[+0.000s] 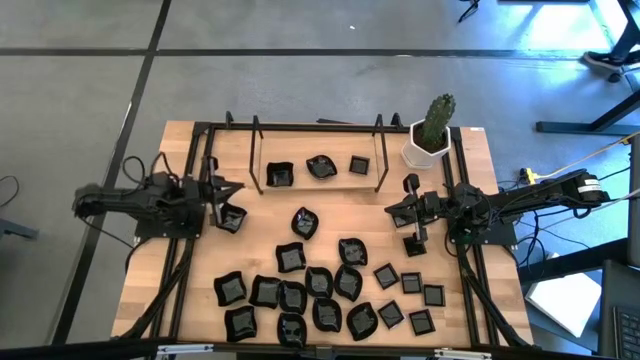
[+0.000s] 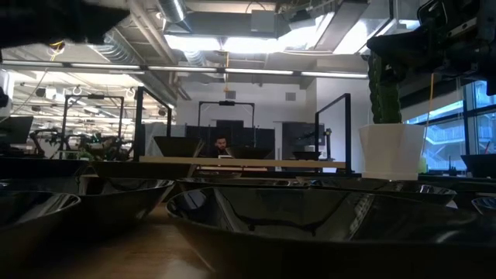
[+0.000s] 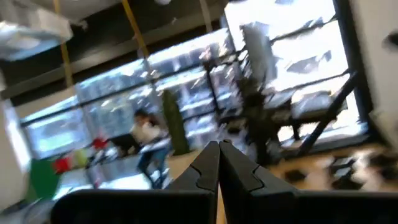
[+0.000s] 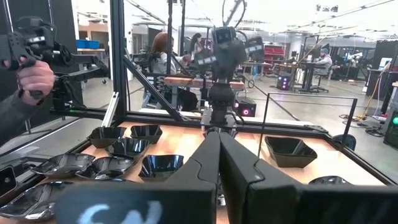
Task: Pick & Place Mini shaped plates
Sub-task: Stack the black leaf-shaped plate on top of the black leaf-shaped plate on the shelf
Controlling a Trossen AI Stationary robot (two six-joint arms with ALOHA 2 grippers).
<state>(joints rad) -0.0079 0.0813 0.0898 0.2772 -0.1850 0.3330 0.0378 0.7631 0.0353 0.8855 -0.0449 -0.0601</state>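
- The mini shaped plates lay in a loose heap across the near-middle of the wooden table, with three more set in the black wire rack at the far side.
- The left gripper sat at the left edge, fingers pressed together and empty; one wavy-edged plate lay just beside it, toward the heap.
- The right gripper hung at the right side with its fingers likewise shut on nothing, pointing in toward the table's middle.
- From the right gripper the nearest dish, the small flat plate, lay just beside it on the heap side; the right arm looked nearer to the square ones, the left to the wavy ones.
- These dishes were squarish or rounded, so no clear long axis or heading could be read.
- A white pot with a cactus stood at the far right corner, clear of both arms.
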